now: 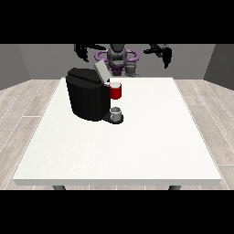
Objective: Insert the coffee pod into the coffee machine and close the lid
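- Two hands up, both mine, both raised well behind the coffee machine (87,96) and clear of the table (137,146).
- Hand at the view's left (83,50): hangs above and behind the machine's back corner, fingers drooping downward, relaxed and slightly apart, closed on nothing.
- Hand at the view's right (161,51): well off to the far side of the machine, at about the same height as the other; fingers hang down, loosely spread, nothing between them.
- Machine itself: black, boxy body, standing toward the table's back-left part as seen from the camera.
- Lid (101,71): grey flap tilted up and back from the machine's top, standing open.
- Red holder (116,91): juts out from the machine's front face, just under the raised lid; a pale round top shows in its opening. Cannot tell whether that is the coffee pod seated there.
- Grey cup (116,113): sits on the machine's dark base plate, directly below the red holder, apart from it.
- My torso (117,57): centred behind the machine, beyond the table's far edge.
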Available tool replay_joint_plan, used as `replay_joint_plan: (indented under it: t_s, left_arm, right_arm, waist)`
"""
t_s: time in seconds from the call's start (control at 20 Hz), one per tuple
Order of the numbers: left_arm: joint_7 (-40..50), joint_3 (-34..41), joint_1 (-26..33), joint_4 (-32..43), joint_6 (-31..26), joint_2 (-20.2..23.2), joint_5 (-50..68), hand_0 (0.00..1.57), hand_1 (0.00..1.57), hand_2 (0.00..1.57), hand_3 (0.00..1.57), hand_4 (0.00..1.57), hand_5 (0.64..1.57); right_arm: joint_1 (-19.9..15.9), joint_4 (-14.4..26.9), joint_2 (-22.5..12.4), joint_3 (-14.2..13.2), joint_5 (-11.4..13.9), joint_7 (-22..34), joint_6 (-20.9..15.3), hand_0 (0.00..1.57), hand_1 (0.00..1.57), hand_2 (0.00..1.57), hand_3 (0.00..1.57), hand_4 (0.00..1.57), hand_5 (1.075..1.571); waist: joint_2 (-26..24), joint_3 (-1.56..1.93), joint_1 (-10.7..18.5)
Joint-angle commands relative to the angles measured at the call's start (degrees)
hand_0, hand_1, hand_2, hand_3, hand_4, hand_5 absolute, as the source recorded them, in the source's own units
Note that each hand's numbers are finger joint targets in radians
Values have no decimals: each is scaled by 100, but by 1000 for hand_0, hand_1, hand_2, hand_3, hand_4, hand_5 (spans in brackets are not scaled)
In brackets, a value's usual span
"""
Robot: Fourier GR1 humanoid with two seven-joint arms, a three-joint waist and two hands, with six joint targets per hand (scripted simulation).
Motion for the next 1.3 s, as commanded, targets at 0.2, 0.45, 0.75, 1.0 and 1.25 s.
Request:
replay_joint_plan:
  t_s: [0.2,0.45,0.75,1.0,1.25]
  left_arm:
    - [330,-322,794,-1128,73,-18,465,0,0,0,0,0,1571]
    - [574,-401,730,-1606,390,117,437,0,0,0,0,0,1571]
    - [432,-214,825,-1413,337,386,638,0,0,0,0,0,1571]
    - [547,-203,771,-1800,302,520,862,0,0,0,0,0,1571]
    - [495,-380,788,-1929,333,435,829,0,0,0,0,124,1571]
  right_arm:
    - [-264,646,-50,-105,37,-279,203,0,0,0,0,0,1571]
    - [-854,1064,-106,-203,61,-391,266,0,0,0,0,0,1571]
    - [-1172,892,234,228,369,-14,116,0,0,0,0,0,1571]
    - [-1345,1465,32,-174,287,-697,224,0,0,0,0,0,1571]
    - [-1904,1696,-221,-306,229,-442,418,0,0,0,0,0,1571]
  waist:
    - [294,0,-26]
    - [685,0,-145]
    - [743,-2,-395]
    - [1079,0,-252]
    - [1266,-1,-95]
